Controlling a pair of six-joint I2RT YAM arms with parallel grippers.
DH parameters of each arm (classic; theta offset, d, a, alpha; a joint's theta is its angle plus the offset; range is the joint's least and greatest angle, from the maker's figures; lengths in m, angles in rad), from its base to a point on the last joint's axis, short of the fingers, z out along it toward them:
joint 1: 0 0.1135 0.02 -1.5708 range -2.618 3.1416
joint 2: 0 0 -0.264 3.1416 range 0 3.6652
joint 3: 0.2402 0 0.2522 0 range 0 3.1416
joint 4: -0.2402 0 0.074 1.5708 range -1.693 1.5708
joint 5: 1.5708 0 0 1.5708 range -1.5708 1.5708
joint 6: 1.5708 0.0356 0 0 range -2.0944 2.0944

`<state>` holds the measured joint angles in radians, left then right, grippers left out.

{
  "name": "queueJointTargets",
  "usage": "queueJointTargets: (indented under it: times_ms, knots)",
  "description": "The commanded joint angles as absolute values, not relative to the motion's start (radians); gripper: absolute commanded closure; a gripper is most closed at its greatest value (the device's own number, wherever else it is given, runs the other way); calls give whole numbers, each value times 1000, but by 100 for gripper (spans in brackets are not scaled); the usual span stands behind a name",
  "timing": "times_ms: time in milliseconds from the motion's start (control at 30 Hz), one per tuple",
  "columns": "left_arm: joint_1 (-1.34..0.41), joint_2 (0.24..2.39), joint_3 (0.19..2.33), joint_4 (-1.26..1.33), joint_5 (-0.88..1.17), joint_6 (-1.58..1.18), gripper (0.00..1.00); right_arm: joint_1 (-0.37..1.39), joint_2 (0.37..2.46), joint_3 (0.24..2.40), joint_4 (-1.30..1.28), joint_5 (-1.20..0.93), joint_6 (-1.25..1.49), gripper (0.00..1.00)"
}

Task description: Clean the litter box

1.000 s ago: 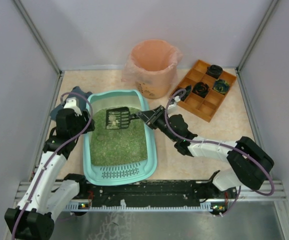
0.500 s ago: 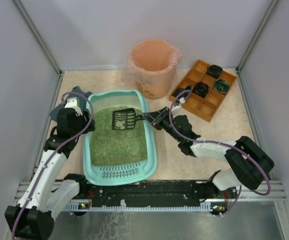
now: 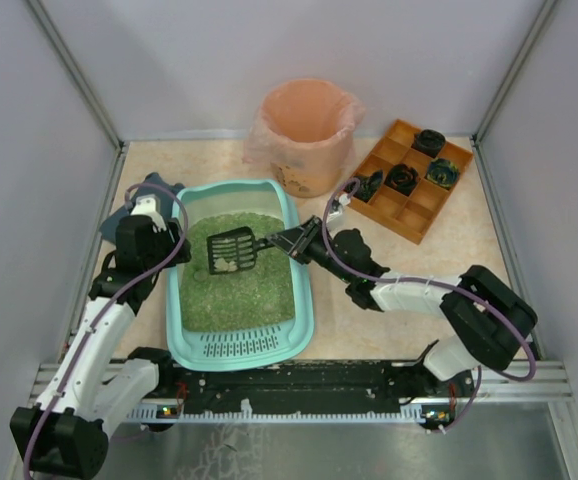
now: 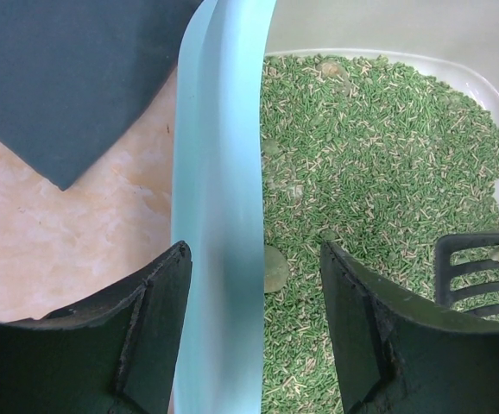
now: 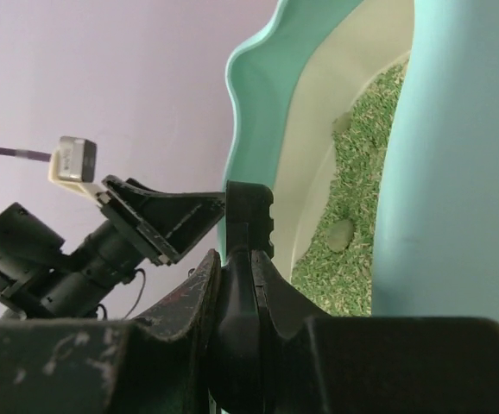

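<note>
The litter box point(image 3: 241, 345) lies on the counter point(image 3: 469, 245) in front of the left arm, whose jaws are spread astride the box's left rim. The right jaws are pinched on the handle of a black scoop point(image 3: 232, 250) held over the litter point(image 3: 234, 295).

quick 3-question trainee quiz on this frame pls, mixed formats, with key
1. True or false: the right gripper is shut on the handle of the black slotted plastic scoop.
2. The scoop's head is over: A) the green granular litter in the large teal plastic litter box; B) the peach-lined round bin; C) the orange compartmented tray.
3. What does the open left gripper straddle?
Key: 1 true; 2 A; 3 the litter box's left rim.
</note>
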<state>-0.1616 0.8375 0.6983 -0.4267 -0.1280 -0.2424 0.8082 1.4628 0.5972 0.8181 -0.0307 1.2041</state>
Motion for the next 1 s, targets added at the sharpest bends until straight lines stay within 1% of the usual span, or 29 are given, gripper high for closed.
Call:
queueJointTargets:
  times_ms: [0, 33, 167, 367, 467, 633, 967]
  knots:
    - [-166, 836, 702, -425, -139, -236, 32, 776, 1420, 590, 853, -26, 1245, 100]
    - [-166, 831, 696, -422, -145, -235, 32, 765, 1414, 587, 852, -37, 1253, 100]
    - [-166, 831, 695, -415, -140, -232, 32, 759, 1392, 662, 706, -70, 1207, 100]
    - [-166, 835, 698, -422, -150, -233, 32, 720, 1382, 746, 655, -148, 1149, 100]
    - [-166, 833, 696, -422, -153, -233, 32, 700, 1377, 800, 588, -148, 1137, 100]
    - [-166, 838, 697, -423, -155, -233, 32, 641, 1386, 973, 410, -160, 1093, 100]
    - [-166, 842, 699, -431, -176, -233, 32, 455, 1425, 1323, 223, -160, 1044, 100]
